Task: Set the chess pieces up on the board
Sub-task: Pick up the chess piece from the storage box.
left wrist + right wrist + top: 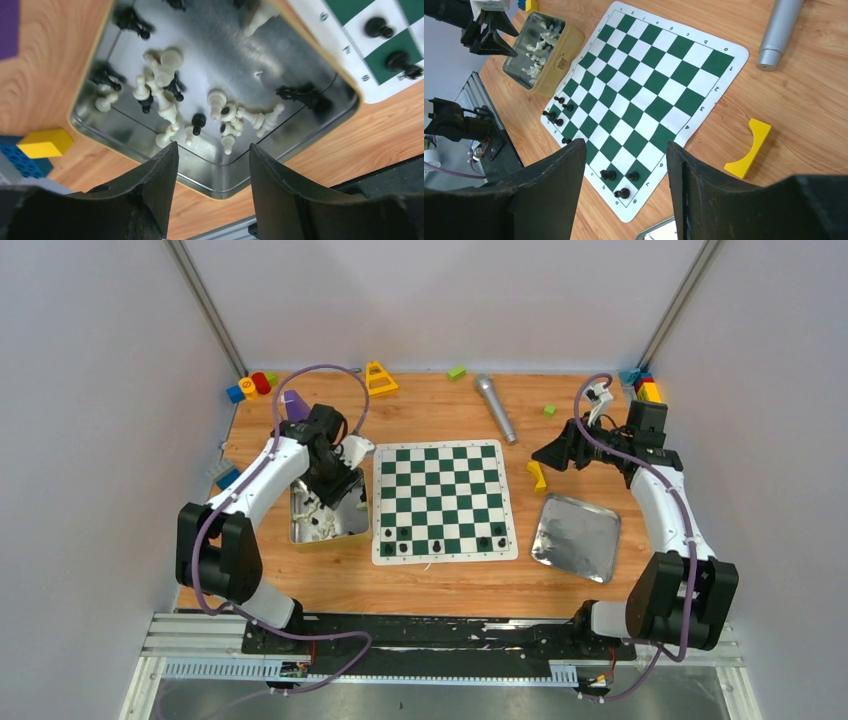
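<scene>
The left gripper (212,150) is hanging over the tin (325,539) at the board's (440,480) 9 o'clock, jaws released and empty. The loose pieces (165,107), black and white mixed, are lying in the tin just beyond its fingertips, toward 12 o'clock in the wrist view. The right gripper (626,147) is hovering off the board's 2 o'clock edge, likewise released, holding nothing. Several black pieces (437,543) are standing along the board's 6 o'clock rows.

This looks like a robot lab. Plain white walls (450,300) close in a small booth with metal poles (205,302) in the corners. Two robot arms (255,485) are bolted to a metal rail (200,645) at the edge of a wooden table (440,585). Purple cables (322,368) loop along the arms. Toy blocks (250,386) lie about on the table.
</scene>
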Tool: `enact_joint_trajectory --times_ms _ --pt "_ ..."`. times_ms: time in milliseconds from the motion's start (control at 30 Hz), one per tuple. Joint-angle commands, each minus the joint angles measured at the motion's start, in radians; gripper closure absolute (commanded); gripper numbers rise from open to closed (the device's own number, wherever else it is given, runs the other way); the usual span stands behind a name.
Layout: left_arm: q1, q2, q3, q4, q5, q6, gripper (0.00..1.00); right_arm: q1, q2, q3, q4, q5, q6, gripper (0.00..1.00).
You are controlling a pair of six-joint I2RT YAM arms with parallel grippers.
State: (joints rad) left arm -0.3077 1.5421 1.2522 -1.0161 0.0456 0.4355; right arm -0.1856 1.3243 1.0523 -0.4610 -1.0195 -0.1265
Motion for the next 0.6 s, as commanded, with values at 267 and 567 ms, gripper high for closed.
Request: enact_joint_trajectory --times_ms 267,567 --pt "0.135 0.045 -0.129 0.084 -0.014 0.051 0.53 0.038 0.052 0.033 -0.004 0.045 -0.09 0.41" --pt "0.155 0.127 -0.144 0.151 -0.029 0.059 0.59 0.038 0.054 0.028 -0.011 0.041 -0.093 0.42"
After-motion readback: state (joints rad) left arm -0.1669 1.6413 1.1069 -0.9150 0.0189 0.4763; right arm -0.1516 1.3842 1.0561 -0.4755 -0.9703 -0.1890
